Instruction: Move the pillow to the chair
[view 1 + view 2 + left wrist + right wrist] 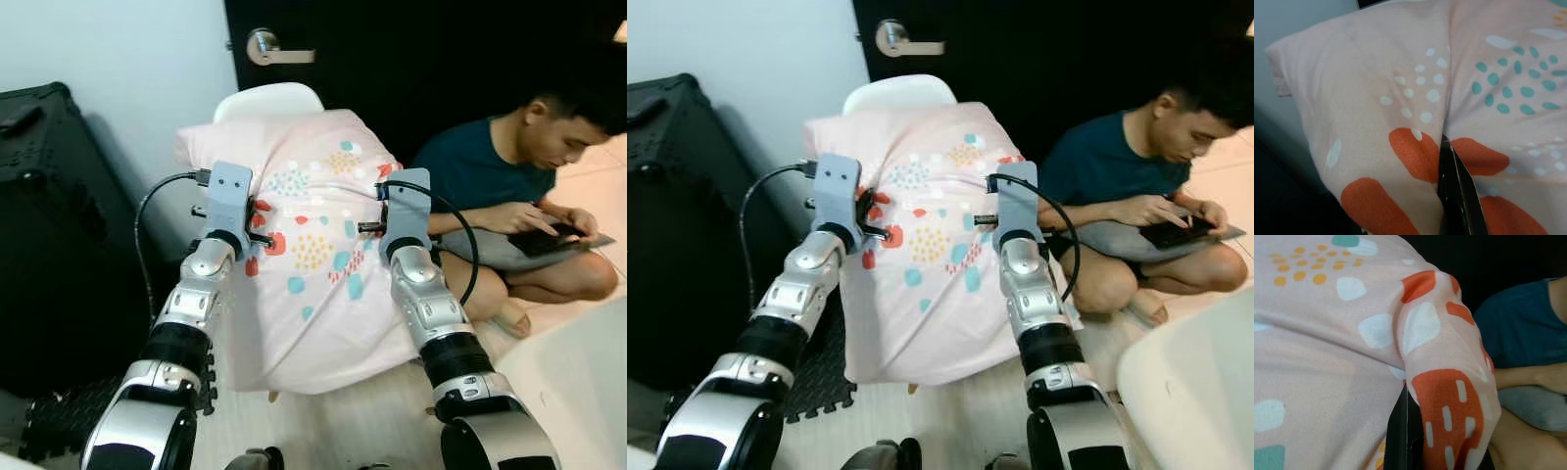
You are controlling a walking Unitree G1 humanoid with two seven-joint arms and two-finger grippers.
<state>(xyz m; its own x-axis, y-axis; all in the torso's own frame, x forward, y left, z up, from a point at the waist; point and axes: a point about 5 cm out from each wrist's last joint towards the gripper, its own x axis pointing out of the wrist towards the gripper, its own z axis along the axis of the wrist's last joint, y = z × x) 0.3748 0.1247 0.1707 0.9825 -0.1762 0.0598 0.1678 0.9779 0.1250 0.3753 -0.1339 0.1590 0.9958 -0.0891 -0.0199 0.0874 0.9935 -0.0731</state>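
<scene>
Both grippers, left gripper [257, 221] and right gripper [372, 211], pinch the pink pillow [313, 255] held above the white chair [269, 100]; black case [49, 235] left; a seated person [509, 186] close right.

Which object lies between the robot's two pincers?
The pink pillow lies between the left pincer and the right pincer, which pinch its two sides; it is held above the white chair. The head views show this.

light: even indoor, fairly bright on the pillow [313, 245] and the pale wall [127, 49] | dark: door [411, 59] and black case [49, 215] nearly featureless | shadow: soft, under the pillow's lower edge | glare: mild sheen on silver arms | wrist views: close, soft-focused (fabric weave slightly blurred), corners dim | head views: sharp, slight edge bending
</scene>
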